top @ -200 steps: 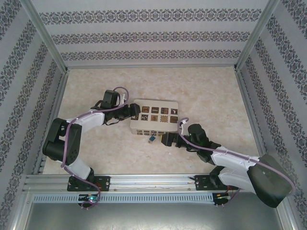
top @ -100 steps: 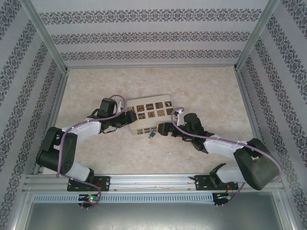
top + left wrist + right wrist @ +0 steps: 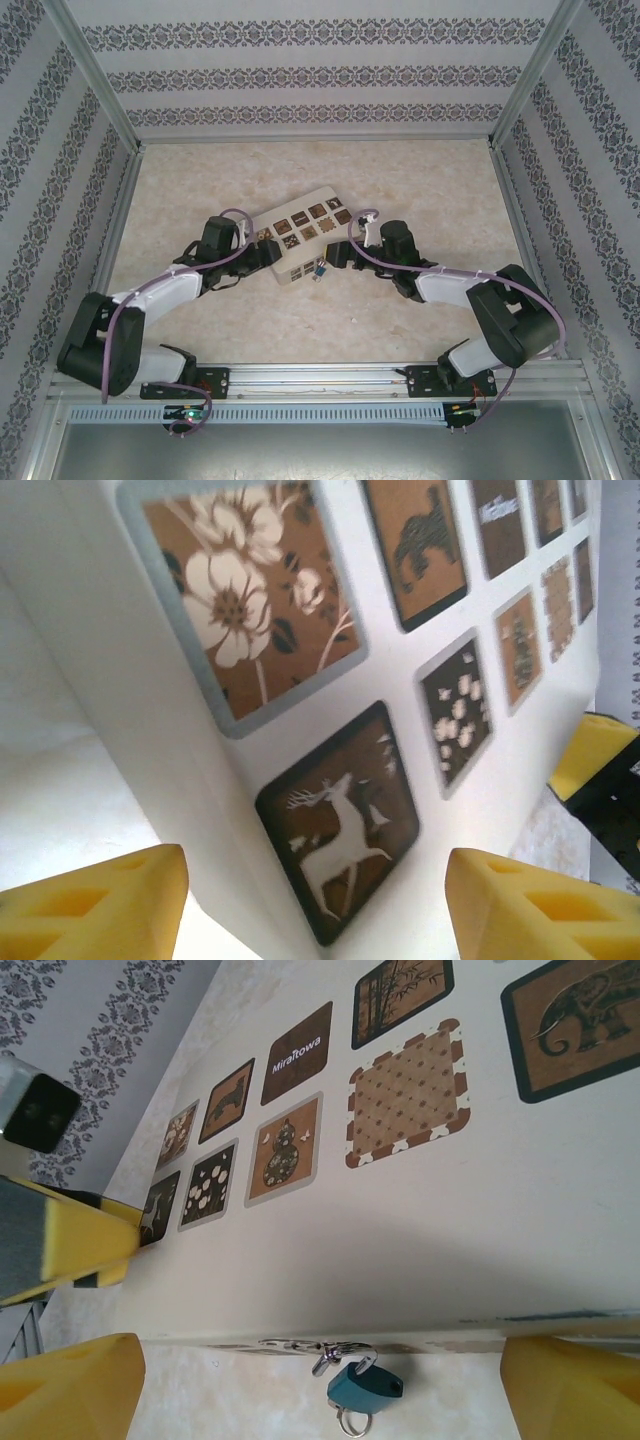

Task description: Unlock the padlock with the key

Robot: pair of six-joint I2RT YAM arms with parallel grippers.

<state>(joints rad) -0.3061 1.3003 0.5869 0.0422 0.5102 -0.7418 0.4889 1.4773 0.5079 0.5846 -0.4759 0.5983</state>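
Two sets of pads, both spread wide, so you've got slack on each side. Your left gripper [image 3: 315, 910] straddles the left corner of the box [image 3: 303, 230], one yellow pad on either side of the deer tile [image 3: 340, 825]. I can't tell if either pad actually touches the box. Your right gripper [image 3: 320, 1390] is spread apart too and clamped on nothing. Its pads sit off the box's near edge toward the right end.

The padlock [image 3: 364, 1386] hangs off that near edge on a silvery clasp, blue body down, with a small metal ring under it. From above it sits between your two grippers, nearer the right one.

The box lies skewed, its long side running from near-left up to far-right. Beyond it you have loads of bare table [image 3: 430, 190] toward the back wall [image 3: 320, 75] and out to both sides. On the near side there's a narrower strip between the box and the rail [image 3: 320, 378], and both forearms lie across it.

The table is a mottled beige, flat and matte. The walls are pale with dark floral stripes.
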